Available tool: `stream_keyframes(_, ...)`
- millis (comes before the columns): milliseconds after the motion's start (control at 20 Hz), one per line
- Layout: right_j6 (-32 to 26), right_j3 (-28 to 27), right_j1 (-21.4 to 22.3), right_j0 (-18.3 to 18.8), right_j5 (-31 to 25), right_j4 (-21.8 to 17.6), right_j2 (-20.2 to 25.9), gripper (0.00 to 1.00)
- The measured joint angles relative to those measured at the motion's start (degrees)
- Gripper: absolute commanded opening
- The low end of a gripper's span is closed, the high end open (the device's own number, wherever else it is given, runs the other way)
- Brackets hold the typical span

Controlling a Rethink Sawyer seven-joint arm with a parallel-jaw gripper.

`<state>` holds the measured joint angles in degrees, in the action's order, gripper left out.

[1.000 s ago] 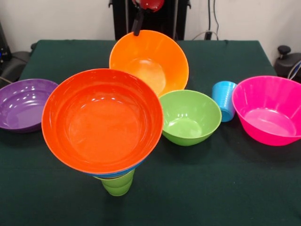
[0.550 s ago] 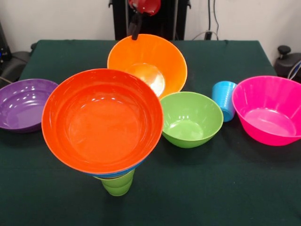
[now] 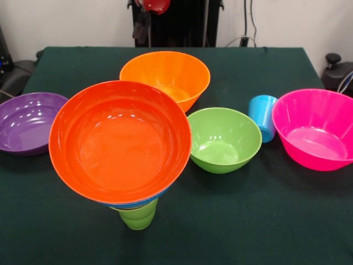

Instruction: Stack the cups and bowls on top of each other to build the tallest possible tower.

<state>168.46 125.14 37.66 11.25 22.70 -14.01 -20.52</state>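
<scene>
Near the front, a tower stands on a lime green cup point(image 3: 138, 216). A blue bowl, of which only the rim point(image 3: 144, 202) shows, rests on the cup, and a large red-orange bowl point(image 3: 120, 141) sits on top. Behind it a yellow-orange bowl point(image 3: 165, 74) sits level on the table. A green bowl point(image 3: 223, 138), a light blue cup point(image 3: 262, 117), a pink bowl point(image 3: 314, 130) and a purple bowl point(image 3: 27, 121) stand apart on the cloth. My gripper point(image 3: 142, 27) hangs at the top edge, above and behind the yellow-orange bowl's left rim, clear of it.
The dark green table cloth point(image 3: 248, 221) covers the table. Dark equipment sits off the table at the left point(image 3: 16, 77) and right point(image 3: 337, 72) edges. The black pedestal point(image 3: 176, 22) stands behind the gripper.
The yellow-orange bowl, held tilted by its rim before, has dropped level onto the table. The gripper has come off its rim and moved to the left.
</scene>
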Motion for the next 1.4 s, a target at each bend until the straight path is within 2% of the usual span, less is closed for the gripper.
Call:
stream_keyframes(500, 0.0, 0.0, 1.09, 2.18, 0.0, -1.07, 0.73, 1.0)
stream_keyframes(1400, 0.0, -2.21, 1.04, 1.62, -0.01, -0.66, 2.08, 1.0)
